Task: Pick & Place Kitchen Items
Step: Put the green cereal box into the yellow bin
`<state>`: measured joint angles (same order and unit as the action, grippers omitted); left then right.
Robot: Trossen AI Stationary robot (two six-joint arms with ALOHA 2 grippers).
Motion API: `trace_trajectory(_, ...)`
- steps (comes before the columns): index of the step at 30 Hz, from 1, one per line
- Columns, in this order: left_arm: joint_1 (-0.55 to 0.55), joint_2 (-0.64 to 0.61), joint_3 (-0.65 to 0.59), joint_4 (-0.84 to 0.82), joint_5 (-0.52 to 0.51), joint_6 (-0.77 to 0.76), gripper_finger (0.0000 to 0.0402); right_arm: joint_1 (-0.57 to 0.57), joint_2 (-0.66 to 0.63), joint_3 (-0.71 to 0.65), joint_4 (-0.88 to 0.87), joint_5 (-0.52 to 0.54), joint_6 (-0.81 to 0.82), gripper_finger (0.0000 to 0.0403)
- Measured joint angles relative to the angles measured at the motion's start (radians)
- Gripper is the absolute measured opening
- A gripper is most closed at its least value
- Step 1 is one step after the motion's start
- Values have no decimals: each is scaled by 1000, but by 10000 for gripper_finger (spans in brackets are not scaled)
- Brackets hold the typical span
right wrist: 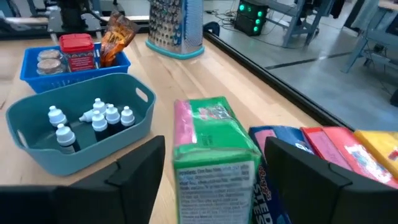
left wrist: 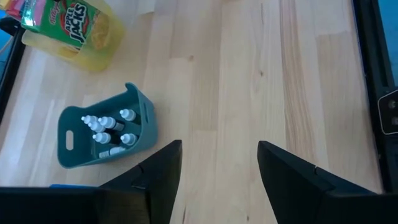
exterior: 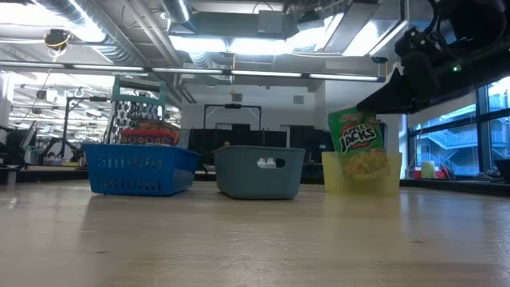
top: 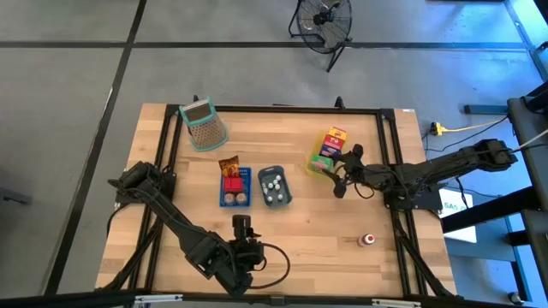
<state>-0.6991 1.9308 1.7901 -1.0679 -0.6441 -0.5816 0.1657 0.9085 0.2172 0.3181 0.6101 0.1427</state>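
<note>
right gripper (right wrist: 214, 171) hovered with fingers spread wide on either side of the green carton (right wrist: 214, 152), not clamping it, at the yellow tray (top: 318, 164) far right on the table. stood upright in that tray beside the blue, red and yellow cartons (right wrist: 329, 152). left gripper (left wrist: 217, 174) waited at the near edge, fingers parted and holding nothing.

grey-blue tray (top: 285, 190) in the middle, filled with tiny white-capped bottles (right wrist: 93, 118). just left of it, blue tray (top: 247, 186) carrying a red tin (right wrist: 78, 50), a brown packet (right wrist: 115, 34) and two round lidded pieces (top: 235, 198). farther left and back, green-rimmed mesh basket (top: 204, 124), standing upright. small jar (top: 368, 240) alone near the right front, well apart from the trays.

pale wooden table (top: 300, 231) with a black frame along its edges. grey floor beyond, with a fan (top: 324, 19) at the far side. seen low across the table, a hall with ceiling lights and windows on the right.
</note>
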Motion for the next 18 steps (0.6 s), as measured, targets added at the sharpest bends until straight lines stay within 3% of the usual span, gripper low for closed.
trace_trajectory(12, 0, 0, 0, 0, 2, 0, 204, 138, 0, 175, -101, 165, -148, 277)
trace_trajectory(18, 0, 0, 0, 0, 2, 0, 205, 139, 0, 197, -174, 171, -124, 219)
